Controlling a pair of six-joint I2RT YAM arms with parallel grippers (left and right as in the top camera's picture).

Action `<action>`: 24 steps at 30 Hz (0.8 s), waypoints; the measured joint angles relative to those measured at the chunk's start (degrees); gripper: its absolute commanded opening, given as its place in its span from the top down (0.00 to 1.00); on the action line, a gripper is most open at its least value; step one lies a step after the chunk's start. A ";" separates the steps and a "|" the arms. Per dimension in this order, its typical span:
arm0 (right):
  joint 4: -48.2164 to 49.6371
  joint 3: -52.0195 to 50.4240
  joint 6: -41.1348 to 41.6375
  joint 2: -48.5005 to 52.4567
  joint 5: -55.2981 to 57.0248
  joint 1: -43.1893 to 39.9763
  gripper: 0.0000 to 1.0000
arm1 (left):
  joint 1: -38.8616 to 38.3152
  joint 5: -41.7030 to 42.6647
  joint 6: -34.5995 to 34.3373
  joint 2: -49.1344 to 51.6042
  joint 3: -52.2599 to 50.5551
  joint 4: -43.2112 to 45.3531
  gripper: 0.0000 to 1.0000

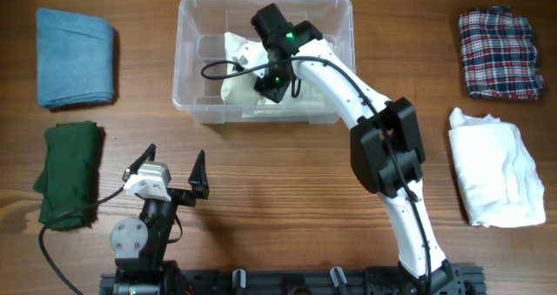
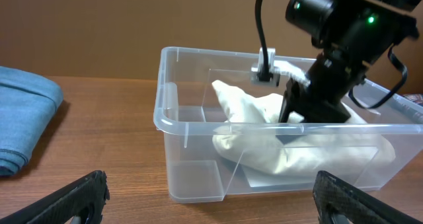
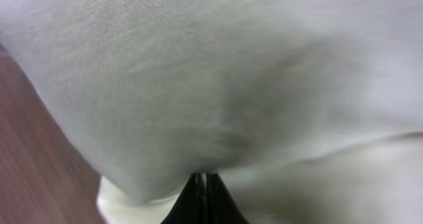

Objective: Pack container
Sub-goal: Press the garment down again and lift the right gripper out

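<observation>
A blue cloth (image 1: 75, 57) and, nearer, a green cloth (image 1: 70, 173) lie along the table's left edge. Just right of the green one, the left gripper (image 1: 171, 170) hovers with its jaws spread wide and bare wood ahead. The container (image 1: 181, 60) sits far centre with a cream cloth (image 1: 235, 88) inside. The right gripper (image 1: 271, 87), jaws pressed together, touches that cloth below the rim. A plaid cloth (image 1: 500, 51) and a white cloth (image 1: 496, 169) line the right edge.

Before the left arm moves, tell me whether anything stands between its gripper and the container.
Nothing visible does: only bare table lies between the open left gripper and the container. Inside it, though, the right gripper is shut on a cream cloth.
</observation>
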 measured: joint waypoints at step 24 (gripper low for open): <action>-1.70 3.26 0.68 -1.03 2.86 -2.75 0.96 | 0.00 0.00 0.00 0.00 0.00 0.00 0.00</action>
